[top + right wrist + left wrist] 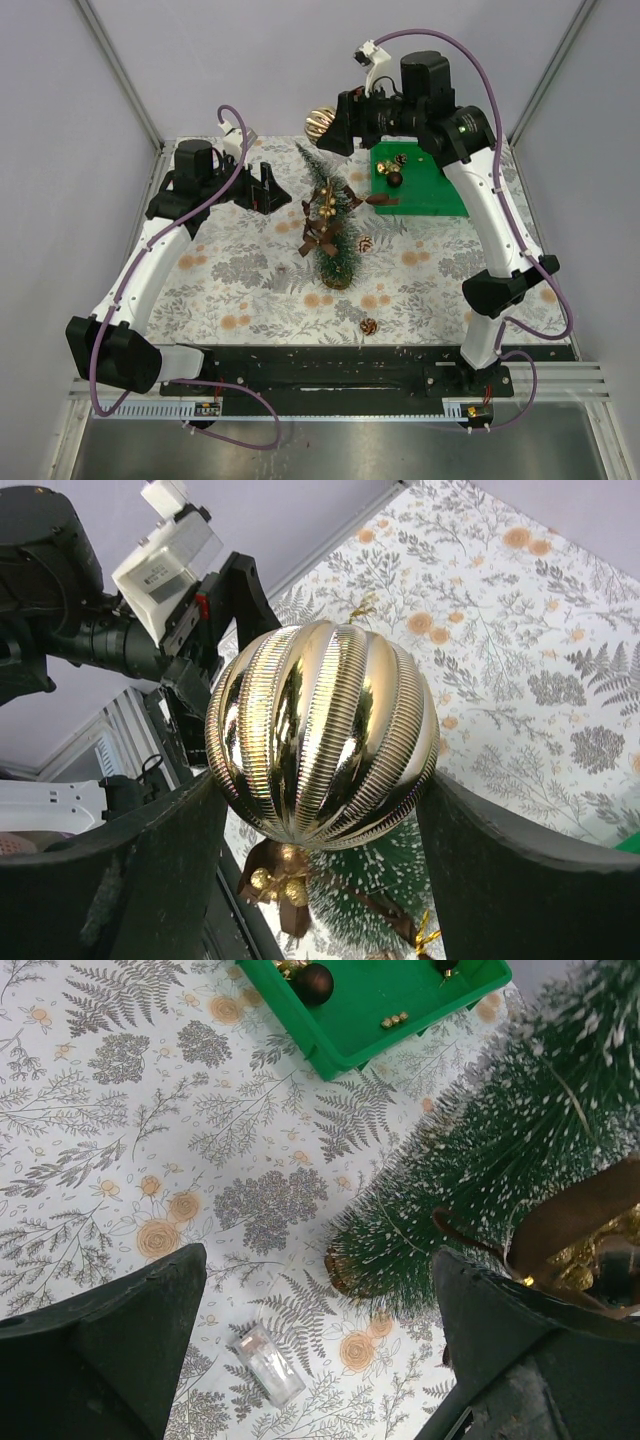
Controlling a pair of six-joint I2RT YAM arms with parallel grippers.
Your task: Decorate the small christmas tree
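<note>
The small christmas tree (328, 215) stands mid-table on its wood disc base (336, 279), with brown bows with gold beads (324, 206) hung on it. My right gripper (335, 125) is shut on a gold ribbed ball ornament (320, 123) and holds it in the air above and behind the tree top. In the right wrist view the ball (320, 735) fills the jaws of my right gripper (322, 785), with the tree (385, 880) below. My left gripper (262, 188) is open and empty left of the tree. The left wrist view shows the left gripper (320, 1255) above the table beside the tree (500, 1140).
A green tray (440, 190) at the back right holds a dark ball (394, 179) and a pine cone (400, 158). Pine cones lie on the table (365, 243) and nearer the front (369, 325). A small clear plastic box (265, 1363) lies by the tree base (345, 1270).
</note>
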